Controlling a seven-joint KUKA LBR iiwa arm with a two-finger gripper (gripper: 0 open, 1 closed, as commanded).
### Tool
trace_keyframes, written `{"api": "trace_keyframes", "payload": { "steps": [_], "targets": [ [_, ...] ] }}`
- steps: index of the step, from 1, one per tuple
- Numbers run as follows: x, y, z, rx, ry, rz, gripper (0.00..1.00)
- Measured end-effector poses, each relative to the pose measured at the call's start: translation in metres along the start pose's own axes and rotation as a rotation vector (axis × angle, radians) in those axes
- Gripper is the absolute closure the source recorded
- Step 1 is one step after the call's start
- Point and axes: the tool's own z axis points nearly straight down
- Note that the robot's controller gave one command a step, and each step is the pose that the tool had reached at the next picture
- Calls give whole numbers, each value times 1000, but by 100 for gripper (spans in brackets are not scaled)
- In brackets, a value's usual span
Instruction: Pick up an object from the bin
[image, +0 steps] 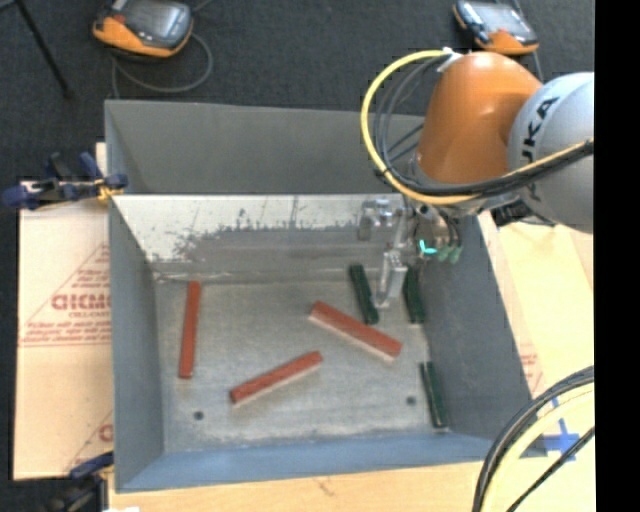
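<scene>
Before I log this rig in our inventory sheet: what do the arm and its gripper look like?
The arm is silver-grey with dark KUKA lettering. An orange domed cover caps its wrist, ringed by a looping yellow cable and thinner black cables. The gripper is slim bare metal, with a small green light beside it.

Up at the top right, here's the one piece of writing that can be read: black capital lettering (528, 125) on the pale grey casing of the arm (565, 160), climbing slantwise. It spells KUKA, the maker's name. The U, K and A stand out clean, while the first K sits tight at the lower end, right against the orange cover (470, 110). A black cable (500, 178) sweeps across just beneath the letters. On the two orange-and-black devices (143, 22) at the top edge, any markings are too small to read.
</scene>
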Motion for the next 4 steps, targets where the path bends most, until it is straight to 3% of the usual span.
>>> {"api": "trace_keyframes", "payload": {
  "steps": [1,2,3,4],
  "targets": [
    [41,9,151,-1,2,138,0],
    [38,9,145,0,-6,136,100],
    [30,22,145,2,-8,-53,100],
    [54,33,30,2,-13,-74,100]
  ]
}}
